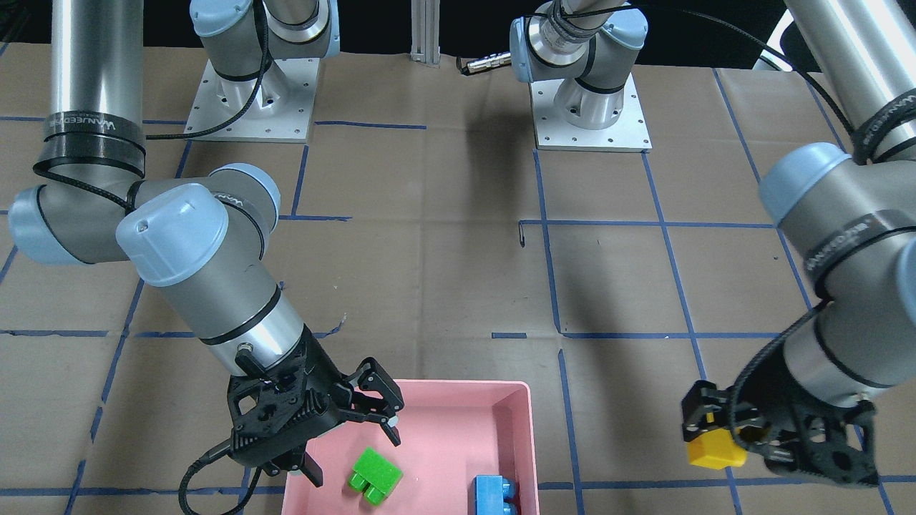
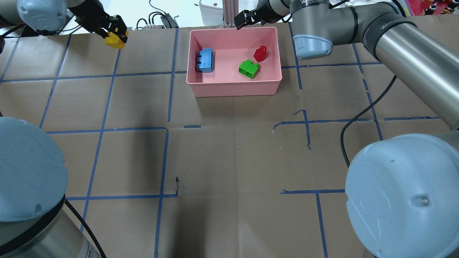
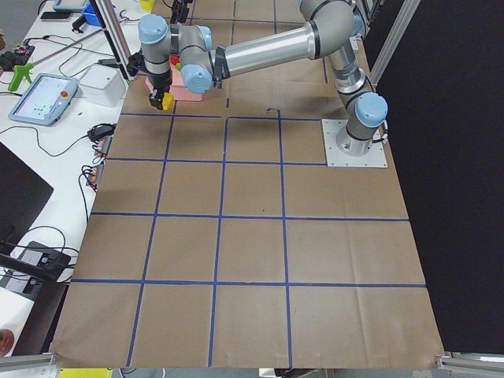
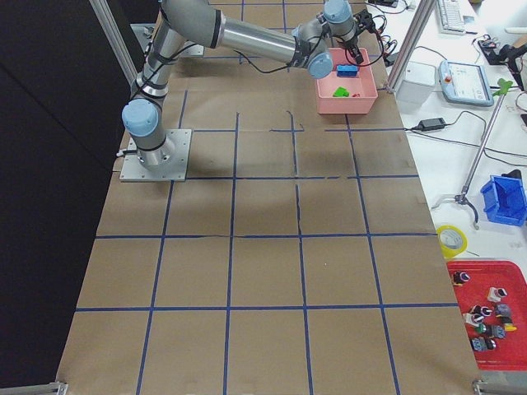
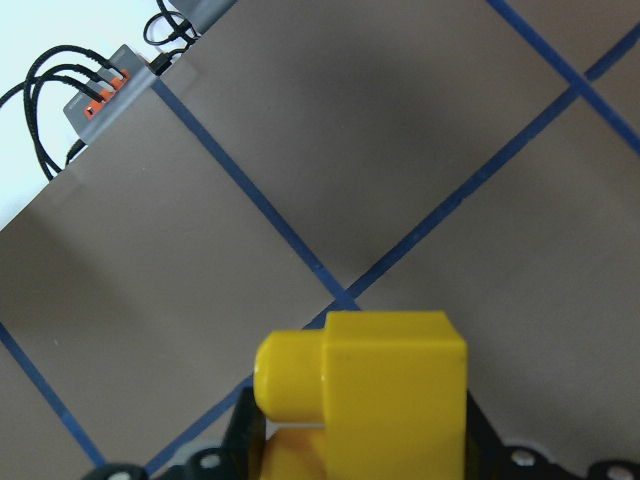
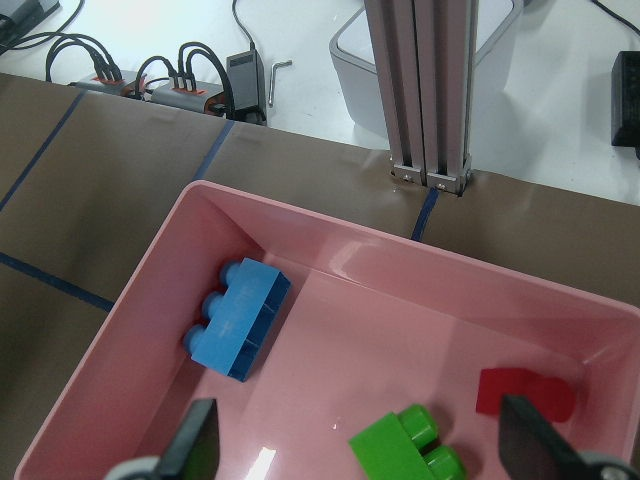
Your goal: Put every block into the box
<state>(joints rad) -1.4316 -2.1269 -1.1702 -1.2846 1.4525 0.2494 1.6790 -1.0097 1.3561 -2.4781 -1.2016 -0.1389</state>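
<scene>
The pink box [image 2: 233, 89] stands at the table's far middle. In it lie the blue block [image 2: 206, 60], the green block [image 2: 249, 68] and the red block [image 2: 260, 53]. My right gripper [image 2: 244, 18] hangs open and empty over the box's far rim; its wrist view shows the blue block [image 6: 238, 318], green block [image 6: 410, 445] and red block [image 6: 520, 392] below its spread fingers [image 6: 200, 440]. My left gripper [image 2: 114, 36] is shut on the yellow block [image 2: 114, 40], held above the table well left of the box. The yellow block takes up the lower middle of the left wrist view [image 5: 365, 390].
Brown paper with blue tape lines covers the table [image 2: 229, 154]. An aluminium post [image 6: 425, 90] and cable boxes [image 6: 170, 90] stand just beyond the far edge behind the box. Both arm bases [image 1: 250, 93] sit at the robot's side.
</scene>
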